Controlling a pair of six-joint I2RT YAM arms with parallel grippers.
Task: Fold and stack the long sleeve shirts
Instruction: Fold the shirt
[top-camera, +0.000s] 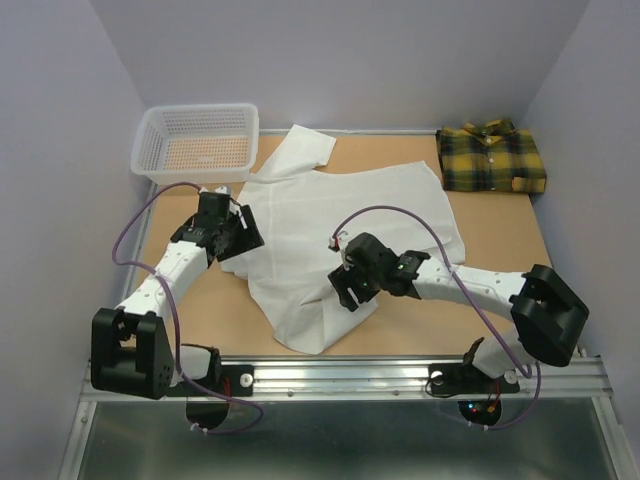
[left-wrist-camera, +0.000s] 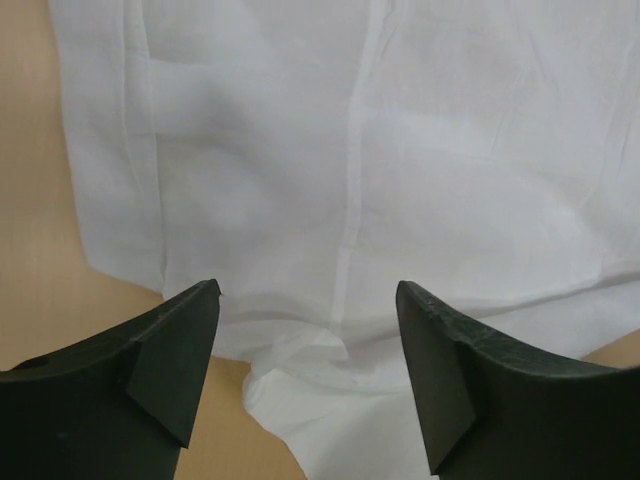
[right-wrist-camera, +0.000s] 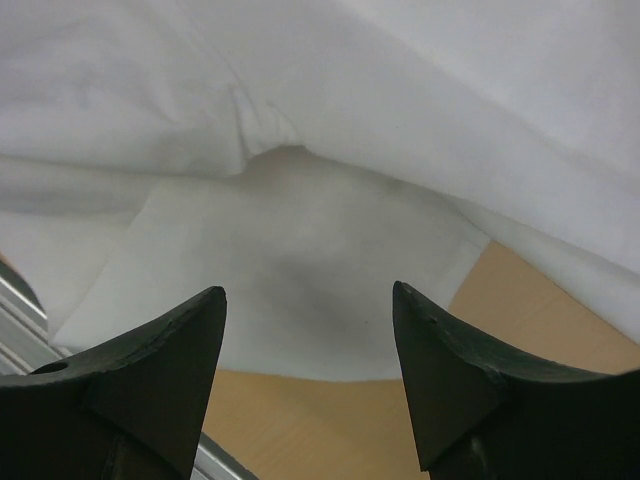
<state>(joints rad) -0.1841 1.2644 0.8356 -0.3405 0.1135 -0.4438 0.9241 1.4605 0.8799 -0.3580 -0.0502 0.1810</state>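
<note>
Well, the white shirt lies spread open on the bench, just to the right of the basket and a bit nearer the arms. It is not folded yet. 1 sleeve points up past the basket's right corner, and the part nearest the arms is bunched. The plaid shirt sits far to the right of the basket, at the back, and looks folded, so I think the white one is the job now.

The left jaws hang just in front of the basket, over the shirt edge closest to it. They stand wide open and hold nothing. The right jaws are further from the basket, over the bunched part. They are only partly open, with only cloth under them and nothing gripped.

To do this well, I think each pair should go down on an edge, not on the flat middle. Both should lift to the same height and move together, so the fold comes out straight. The bunch should be pulled smooth first, or the fold will be lumpy. Thin cloth can slip, so pinch it firmly before lifting.
</note>
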